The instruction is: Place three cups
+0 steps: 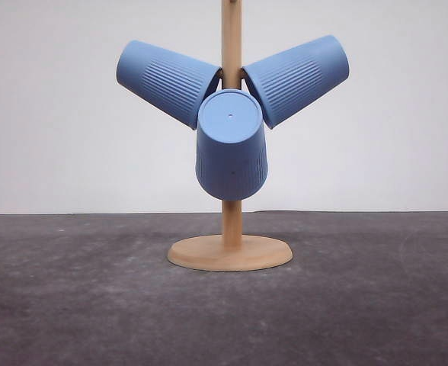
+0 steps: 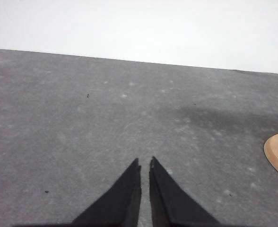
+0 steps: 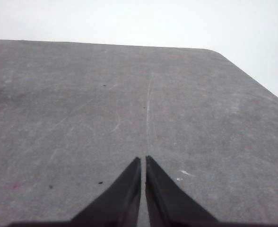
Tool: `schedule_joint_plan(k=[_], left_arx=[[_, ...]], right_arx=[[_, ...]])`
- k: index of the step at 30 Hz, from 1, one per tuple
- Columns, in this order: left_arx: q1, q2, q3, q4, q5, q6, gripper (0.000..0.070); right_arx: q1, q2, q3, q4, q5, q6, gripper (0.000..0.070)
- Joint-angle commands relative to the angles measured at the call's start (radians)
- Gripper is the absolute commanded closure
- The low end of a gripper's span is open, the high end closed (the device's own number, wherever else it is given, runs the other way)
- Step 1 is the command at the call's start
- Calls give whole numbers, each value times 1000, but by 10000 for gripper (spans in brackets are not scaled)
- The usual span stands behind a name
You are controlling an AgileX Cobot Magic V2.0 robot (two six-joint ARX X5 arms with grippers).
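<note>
Though fanned outward, cups (image 1: 232,145) bases-out.

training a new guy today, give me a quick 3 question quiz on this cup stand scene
1. True or false: all three cups hang on the stand.
2. Which cup shows its flat base to the front camera? A) left cup B) middle cup C) right cup
3. Fill in: the left claw and right claw are both ____ and hold nothing.

Key:
1. True. Each cup sits tilted on the stand, off the table.
2. B. The other two angle outward and upward, bases away from the pole.
3. Shut. In each wrist view the fingers nearly meet above bare table.
</note>
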Motion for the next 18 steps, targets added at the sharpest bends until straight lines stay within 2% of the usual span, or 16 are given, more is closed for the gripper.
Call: schedule_joint_plan(k=[1, 18], left_arx=[[-1, -1, -14, 12, -1, 0, 688], [-1, -1, -14, 12, -1, 0, 688]], right_arx=[[2, -1, -5, 11, 0, 11, 686], [2, -1, -5, 11, 1, 11, 686]])
